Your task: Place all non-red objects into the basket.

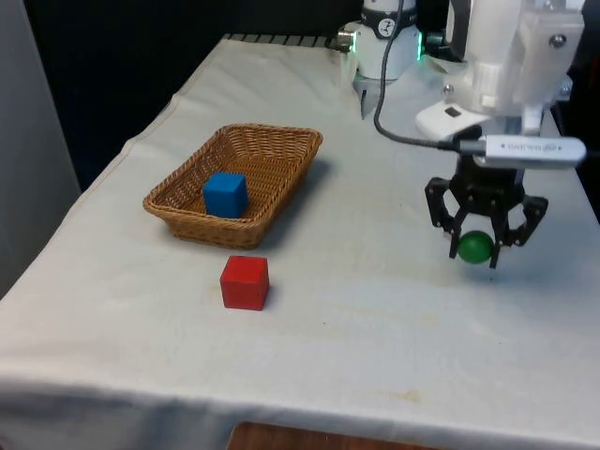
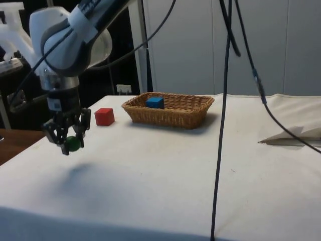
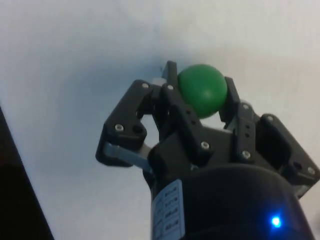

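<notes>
front view: gripper [image 1: 476,246] clamped on the green ball [image 1: 474,247], raised above the tabletop [image 1: 375,319]; the basket [image 1: 281,141] lies well off toward the front view's left. side view: ball aloft, basket beyond the red cube [image 2: 104,116]. wrist view: fingers [image 3: 172,82] pinch the ball.

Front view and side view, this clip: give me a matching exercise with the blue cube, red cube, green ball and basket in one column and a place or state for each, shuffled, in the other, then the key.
Things:
1. blue cube
2. red cube
3. green ball
4. basket

Places or states:
A. on the white cloth, outside the wicker, near its front edge
B. held in the gripper, lifted off the cloth
C. inside the wicker container
D. standing on the cloth, holding one block

Pairs: 1-C, 2-A, 3-B, 4-D
</notes>
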### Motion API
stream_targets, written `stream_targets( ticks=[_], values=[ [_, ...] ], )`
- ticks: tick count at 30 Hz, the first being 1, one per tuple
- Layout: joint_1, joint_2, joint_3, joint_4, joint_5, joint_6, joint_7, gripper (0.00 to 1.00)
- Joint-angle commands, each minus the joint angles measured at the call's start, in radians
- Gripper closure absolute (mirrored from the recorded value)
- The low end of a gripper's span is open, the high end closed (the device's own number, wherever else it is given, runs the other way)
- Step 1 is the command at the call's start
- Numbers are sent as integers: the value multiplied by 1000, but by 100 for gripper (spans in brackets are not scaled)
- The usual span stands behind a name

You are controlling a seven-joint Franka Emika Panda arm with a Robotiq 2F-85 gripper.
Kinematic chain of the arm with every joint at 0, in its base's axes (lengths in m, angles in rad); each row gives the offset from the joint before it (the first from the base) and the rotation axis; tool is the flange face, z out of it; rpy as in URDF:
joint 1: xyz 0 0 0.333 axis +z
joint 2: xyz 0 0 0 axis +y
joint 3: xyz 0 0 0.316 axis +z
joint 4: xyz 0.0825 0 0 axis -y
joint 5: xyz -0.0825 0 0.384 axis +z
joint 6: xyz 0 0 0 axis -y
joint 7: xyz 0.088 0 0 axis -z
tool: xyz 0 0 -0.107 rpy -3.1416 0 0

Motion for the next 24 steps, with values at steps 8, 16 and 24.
stream_targets(
  ticks=[8, 16, 24],
  values=[
    [1, -114, -5, -117, -25, 4, -6, 100],
    [0, -184, -15, -197, -57, 6, -5, 100],
    [-4, -238, -28, -264, -98, 8, -9, 100]
  ],
)
